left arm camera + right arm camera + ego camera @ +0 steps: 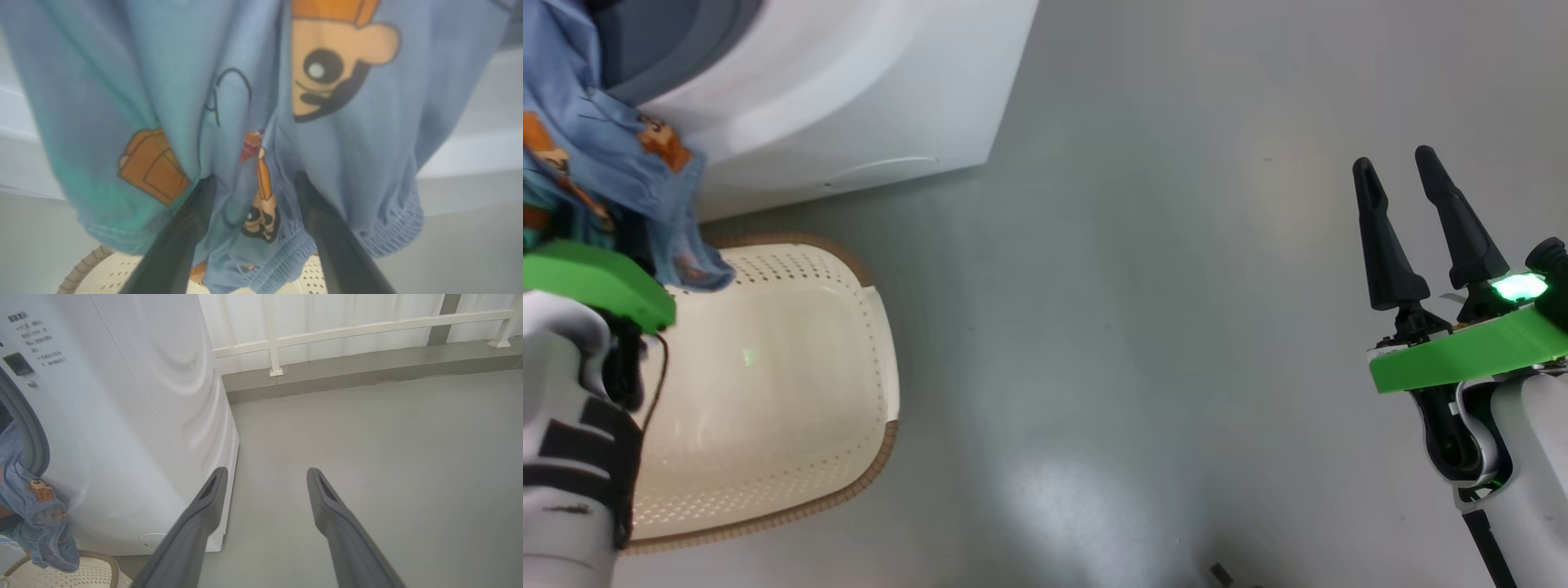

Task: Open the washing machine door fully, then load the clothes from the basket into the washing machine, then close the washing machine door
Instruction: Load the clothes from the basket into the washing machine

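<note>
Mid-load, upper left: has the clothes (605, 155) between the open fingers of left tool (253, 179), holds right tool (1395, 159) spread empty, probably needs shoving into the washing machine (849, 98) next.

Clothes (171, 81) in light blue, orange-brown cartoon figures with black outlines all over. Basket (792, 343) is cream, dotted with tiny holes, brown woven rim. Washer (849, 98) white, gasket (34, 428) grey. Floor (1135, 327) plain grey. My right gripper (1395, 159) black above bright green.
</note>
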Motion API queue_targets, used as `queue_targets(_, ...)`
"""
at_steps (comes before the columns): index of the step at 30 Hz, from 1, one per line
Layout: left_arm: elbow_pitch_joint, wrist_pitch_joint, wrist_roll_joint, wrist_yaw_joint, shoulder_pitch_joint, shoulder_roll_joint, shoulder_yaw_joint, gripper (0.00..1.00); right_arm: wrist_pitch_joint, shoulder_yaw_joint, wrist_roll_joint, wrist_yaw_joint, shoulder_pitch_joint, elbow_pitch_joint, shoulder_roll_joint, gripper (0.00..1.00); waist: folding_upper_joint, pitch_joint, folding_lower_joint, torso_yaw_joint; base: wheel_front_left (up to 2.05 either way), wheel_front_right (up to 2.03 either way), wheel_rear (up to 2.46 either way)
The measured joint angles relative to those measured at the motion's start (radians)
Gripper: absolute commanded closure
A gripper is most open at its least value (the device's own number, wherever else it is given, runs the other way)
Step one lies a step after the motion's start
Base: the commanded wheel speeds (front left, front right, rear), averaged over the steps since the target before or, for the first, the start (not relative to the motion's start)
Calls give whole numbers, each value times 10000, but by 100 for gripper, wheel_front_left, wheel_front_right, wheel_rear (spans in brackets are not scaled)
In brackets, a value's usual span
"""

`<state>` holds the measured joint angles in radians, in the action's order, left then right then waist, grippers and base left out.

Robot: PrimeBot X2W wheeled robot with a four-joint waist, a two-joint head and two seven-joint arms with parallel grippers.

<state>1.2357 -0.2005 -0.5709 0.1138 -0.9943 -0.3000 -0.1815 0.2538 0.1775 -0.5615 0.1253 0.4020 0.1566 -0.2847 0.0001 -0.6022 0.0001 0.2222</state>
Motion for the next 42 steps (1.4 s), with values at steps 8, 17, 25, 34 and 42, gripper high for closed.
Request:
queue_targets(8, -94, -416, 81, -282, -506, -107, 46, 0, 0, -136, 13, 0, 1, -48, 23, 0, 0, -329, 0, 157, 0, 0, 0)
queue_targets(17, -387, -477, 146, -161, -397, 38, 36, 100, 0, -111, 75, 0, 5, 25, 50, 0, 0, -50, 0, 16, 0, 0, 0)
queue_targets(25, -1041, -476, 201, 79, 474, 140, -17, 100, 0, 92, 73, 0, -3, 169, 50, 0, 0, 518, 0, -150, 0, 0, 0)
queue_targets(34, -3172, -477, 351, 150, 1053, 320, 31, 100, 0, 128, 67, 2, -35, 299, 50, 0, 0, 1086, 0, -384, 0, 0, 0)
queue_targets(42, -4025, -238, 174, 173, 378, -107, 65, 100, 0, 138, -8, 2, -37, 245, 56, 0, -1, 1032, 0, -386, 0, 0, 0)
